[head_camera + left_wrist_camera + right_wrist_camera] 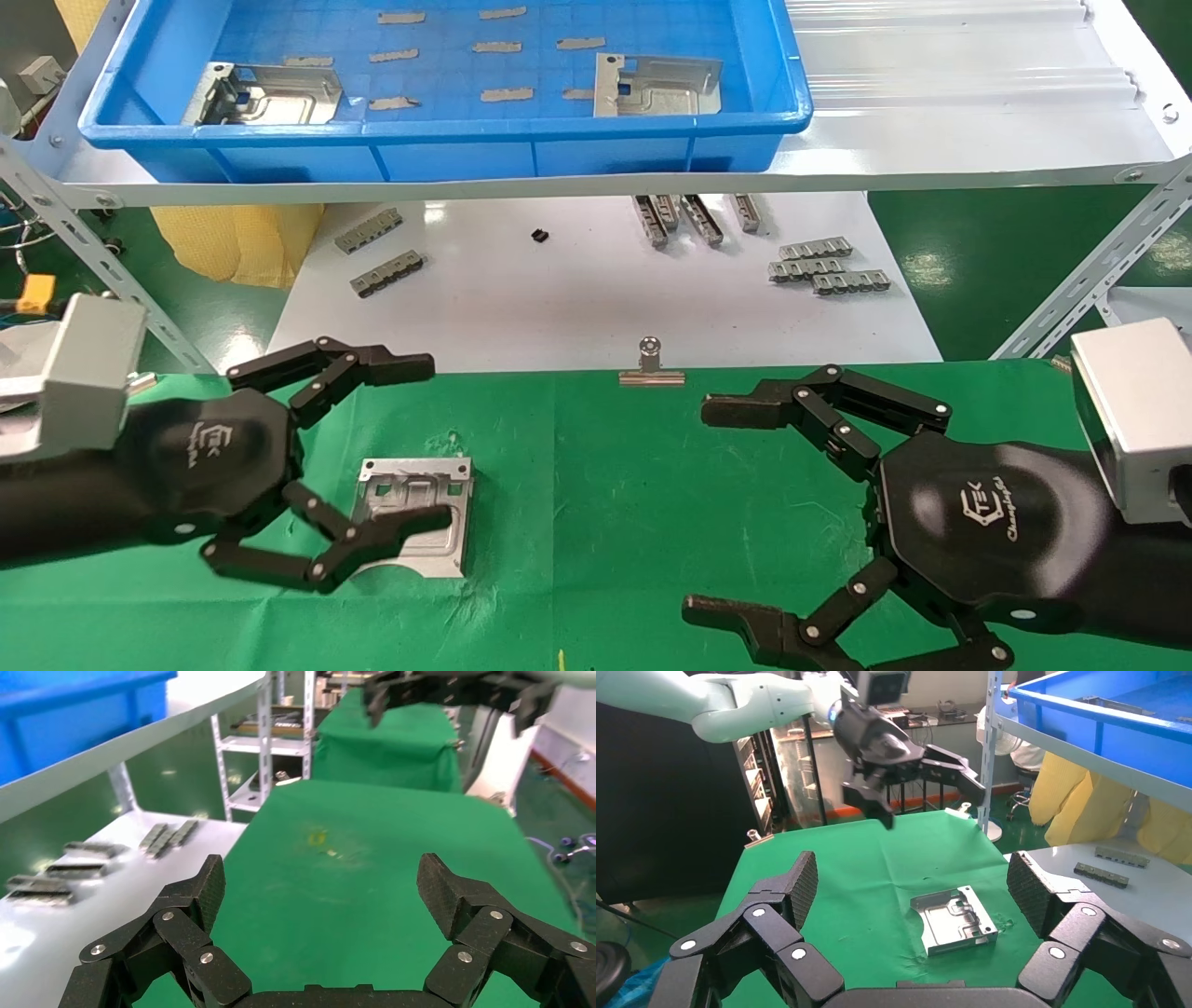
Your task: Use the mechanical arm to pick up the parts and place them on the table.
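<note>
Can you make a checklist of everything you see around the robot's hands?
Surface: green table, wrinkled, small yellow mark near its front edge.
Job's things: one part lies on the table; two more parts lie in the blue tray.
Clutter: grey toothed strips and a small black bit on the white board; binder clip at the cloth's edge.
Hands: left hand open above the part; right hand open, holding nothing.
Cables: wires and a yellow plug at far left.
Surroundings: metal shelf frame, yellow sack.
</note>
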Robot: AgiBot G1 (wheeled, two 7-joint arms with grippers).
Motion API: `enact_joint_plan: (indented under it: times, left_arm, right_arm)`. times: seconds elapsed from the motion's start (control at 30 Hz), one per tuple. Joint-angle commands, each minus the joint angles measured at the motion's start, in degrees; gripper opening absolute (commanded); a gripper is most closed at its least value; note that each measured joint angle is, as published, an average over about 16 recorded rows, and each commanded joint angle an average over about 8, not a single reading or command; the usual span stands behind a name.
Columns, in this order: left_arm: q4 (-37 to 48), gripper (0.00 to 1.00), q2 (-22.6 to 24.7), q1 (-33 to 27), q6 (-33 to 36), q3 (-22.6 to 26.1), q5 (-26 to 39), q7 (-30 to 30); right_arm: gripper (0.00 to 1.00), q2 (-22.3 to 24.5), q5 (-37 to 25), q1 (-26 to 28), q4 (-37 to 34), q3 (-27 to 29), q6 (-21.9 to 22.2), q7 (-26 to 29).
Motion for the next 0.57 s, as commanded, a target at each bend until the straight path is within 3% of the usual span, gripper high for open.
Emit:
enact_joint_plan:
  times: [0.03,0.37,0.57]
  left_arm:
    - [-2.5,1.00,-0.7,1.3,-0.2,-1.0,-0.8,-1.4]
    - [-14.0,1.00,-4.1,7.1,-1.0,-5.8,-4.4,-8.0]
    - [-16.6,1.00,-4.9,8.4,-1.2,-6.9,-5.3,-9.0]
  right_arm:
    - [1.00,0.0,0.0,0.0,0.0,0.0,0.0,0.0]
    - [1.00,0.0,0.0,0.0,0.0,0.0,0.0,0.0]
    - [1.00,0.0,0.0,0.0,0.0,0.0,0.0,0.0]
